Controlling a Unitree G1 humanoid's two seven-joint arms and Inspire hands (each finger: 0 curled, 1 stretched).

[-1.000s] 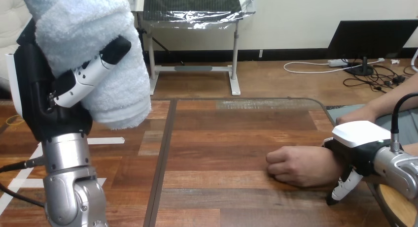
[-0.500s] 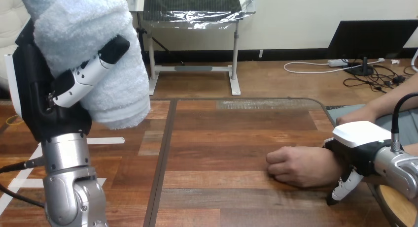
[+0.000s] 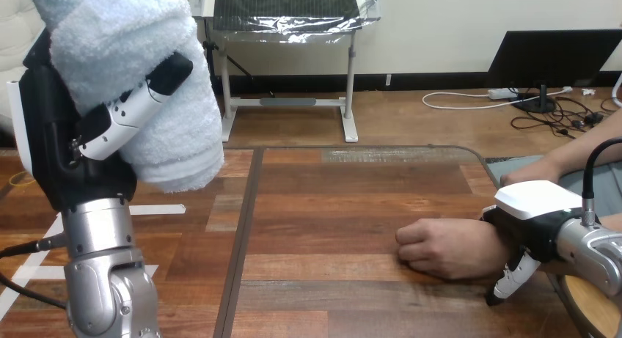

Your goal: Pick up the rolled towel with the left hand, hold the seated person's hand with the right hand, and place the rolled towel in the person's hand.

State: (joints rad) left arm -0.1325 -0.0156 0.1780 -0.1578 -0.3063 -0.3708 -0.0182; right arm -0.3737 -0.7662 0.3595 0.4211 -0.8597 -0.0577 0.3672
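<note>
Head view, left robot hand [image 3: 55, 144] gripping rolled towel [image 3: 121, 41], left edge

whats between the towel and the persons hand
Only bare wooden table in the head view, between the raised rolled towel and the person's hand.

wooden table [image 3: 330, 206], person's hand [image 3: 447, 246] resting on it

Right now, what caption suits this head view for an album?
Left hand grips the rolled towel aloft; right hand sits over the person's wrist, the person's hand fisted on the table.
</note>
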